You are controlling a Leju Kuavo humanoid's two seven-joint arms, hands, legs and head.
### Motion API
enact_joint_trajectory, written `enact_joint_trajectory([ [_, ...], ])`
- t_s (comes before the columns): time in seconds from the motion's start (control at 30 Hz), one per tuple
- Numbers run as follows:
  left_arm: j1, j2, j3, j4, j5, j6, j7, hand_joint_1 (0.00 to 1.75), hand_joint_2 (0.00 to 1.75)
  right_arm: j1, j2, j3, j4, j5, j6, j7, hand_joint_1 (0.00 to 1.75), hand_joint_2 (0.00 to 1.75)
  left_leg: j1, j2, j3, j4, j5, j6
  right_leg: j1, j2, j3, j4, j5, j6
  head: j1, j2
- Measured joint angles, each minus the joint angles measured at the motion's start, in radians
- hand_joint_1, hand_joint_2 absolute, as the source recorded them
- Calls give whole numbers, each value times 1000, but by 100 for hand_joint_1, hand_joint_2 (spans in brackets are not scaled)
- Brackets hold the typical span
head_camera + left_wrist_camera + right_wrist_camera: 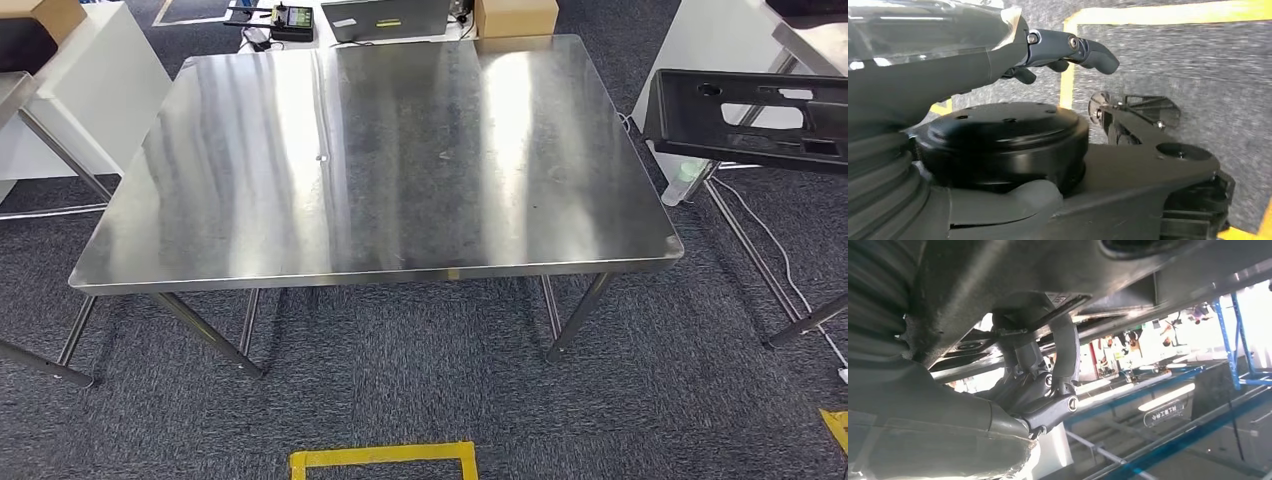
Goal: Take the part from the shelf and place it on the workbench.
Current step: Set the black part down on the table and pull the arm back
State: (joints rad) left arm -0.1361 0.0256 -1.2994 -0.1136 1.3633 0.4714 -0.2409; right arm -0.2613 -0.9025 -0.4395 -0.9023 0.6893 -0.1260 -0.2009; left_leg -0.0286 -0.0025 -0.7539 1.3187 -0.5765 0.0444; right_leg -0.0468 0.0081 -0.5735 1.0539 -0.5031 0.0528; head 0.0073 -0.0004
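Note:
The part (750, 120) is a flat black moulded panel with cut-outs, hanging in the air just past the right edge of the steel workbench (400, 160), at about the height of its top. In the right wrist view my right hand (1048, 390) grips the black part (998, 280) from below, fingers curled around one of its edges. My left hand (1063, 47) hangs above the grey carpet with its fingers apart and nothing in them.
A cardboard box (515, 15), a laptop (385, 18) and a black device (290, 20) lie beyond the bench's far edge. A white cabinet (80, 90) stands to the left, and steel table legs (760, 260) stand to the right. Yellow floor tape (385, 458) marks the carpet in front.

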Motion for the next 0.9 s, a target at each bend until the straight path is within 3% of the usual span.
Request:
enact_joint_trajectory([
  [0.07, -1, 0, -2, 0, 0, -1, 5, 0, 175, 24, 0, -8, -42, -12, 18, 14, 175, 175, -12, -2, 29, -109, 87, 27, 6, 2, 15, -3, -11, -3, 0, 0],
  [0.13, 1, 4, -5, 1, 1, -1, 9, 0, 175, 53, 4, -19, -85, -31, 35, 27, 175, 175, -27, -1, 78, -236, 146, 67, 8, 5, 30, -13, -19, -4, 1, 0],
  [0.2, 4, 8, -7, 2, 2, -1, 11, 0, 175, 77, 12, -28, -116, -42, 48, 36, 175, 175, -37, 1, 109, -294, 151, 93, 7, 6, 45, -30, -16, 6, 1, 0],
  [0.27, 7, 7, -9, 2, 3, -2, 11, 0, 175, 90, 11, -31, -141, -45, 56, 41, 175, 175, -39, 2, 144, -332, 150, 97, 7, 4, 61, -31, -7, 19, 2, 0],
  [0.3, 7, 6, -9, 2, 3, -2, 11, 0, 175, 91, 10, -31, -152, -44, 59, 42, 175, 175, -38, 1, 166, -351, 151, 98, 8, 2, 61, -15, -7, 20, 3, 0],
  [0.33, 7, 5, -10, 1, 3, -3, 11, 0, 175, 87, 9, -31, -161, -44, 61, 44, 175, 175, -37, 1, 186, -364, 152, 97, 9, 0, 49, 14, -15, 17, 4, 0],
  [0.4, 5, 3, -10, 1, 2, -5, 11, 0, 175, 79, 9, -29, -172, -43, 63, 48, 175, 175, -34, 0, 210, -374, 147, 93, 10, -1, -15, 118, -45, 11, 7, 0],
  [0.47, 6, -2, -10, 1, 2, -10, 12, 0, 175, 81, 9, -27, -176, -39, 63, 52, 175, 175, -30, -2, 224, -374, 134, 84, 8, -1, -91, 209, -82, 19, 8, 0],
  [0.5, 8, -4, -10, 1, 2, -13, 13, 0, 175, 86, 10, -25, -179, -37, 63, 52, 175, 175, -28, -3, 233, -373, 125, 79, 4, -2, -113, 215, -89, 28, 8, 0],
  [0.53, 9, -6, -10, 1, 2, -14, 14, 0, 175, 92, 10, -23, -183, -35, 63, 53, 175, 175, -25, -4, 244, -371, 114, 72, -1, -3, -117, 185, -80, 41, 8, 0],
  [0.57, 9, -6, -10, 1, 2, -15, 14, 0, 175, 98, 12, -21, -190, -33, 63, 53, 175, 175, -21, -5, 255, -367, 101, 63, -9, -5, -107, 126, -49, 60, 8, 0],
  [0.6, 10, -5, -10, 1, 3, -15, 15, 0, 175, 100, 18, -20, -196, -31, 63, 54, 175, 175, -19, -5, 264, -361, 87, 55, -17, -13, -92, 63, 0, 83, 9, 0],
  [0.63, 10, -3, -10, 2, 5, -15, 15, 0, 175, 97, 27, -17, -202, -29, 63, 56, 175, 175, -19, -3, 269, -352, 69, 46, -19, -20, -78, 11, 38, 90, 9, 0],
  [0.67, 9, -1, -10, 2, 6, -15, 15, 0, 175, 95, 38, -12, -205, -25, 63, 58, 175, 175, -20, -1, 270, -343, 53, 40, -19, -23, -67, -19, 66, 85, 8, 0],
  [0.7, 9, 1, -10, 2, 8, -15, 15, 0, 175, 93, 47, -7, -207, -21, 63, 61, 175, 175, -21, 2, 271, -336, 39, 35, -18, -24, -63, -27, 77, 70, 9, 0],
  [0.73, 8, 1, -11, 3, 8, -15, 15, 0, 175, 90, 50, -2, -209, -17, 64, 64, 175, 175, -21, 5, 270, -328, 31, 31, -16, -20, -59, -25, 70, 48, 7, 0],
  [0.8, 5, 3, -11, 2, 8, -14, 15, 0, 175, 88, 49, 4, -212, -11, 63, 66, 175, 175, -18, 7, 246, -278, 44, 19, -22, -12, -50, -21, 64, 27, 5, 0],
  [0.87, 3, 3, -11, 2, 8, -15, 15, 0, 175, 82, 45, 8, -217, -11, 63, 67, 175, 175, -10, 5, 168, -163, 51, 4, -21, -8, -35, -22, 50, 12, 2, 0],
  [0.9, 3, 2, -11, 2, 8, -15, 15, 0, 175, 79, 43, 10, -220, -11, 63, 67, 175, 175, -5, 4, 117, -97, 35, -2, -20, -8, -25, -22, 41, 7, 3, 0],
])
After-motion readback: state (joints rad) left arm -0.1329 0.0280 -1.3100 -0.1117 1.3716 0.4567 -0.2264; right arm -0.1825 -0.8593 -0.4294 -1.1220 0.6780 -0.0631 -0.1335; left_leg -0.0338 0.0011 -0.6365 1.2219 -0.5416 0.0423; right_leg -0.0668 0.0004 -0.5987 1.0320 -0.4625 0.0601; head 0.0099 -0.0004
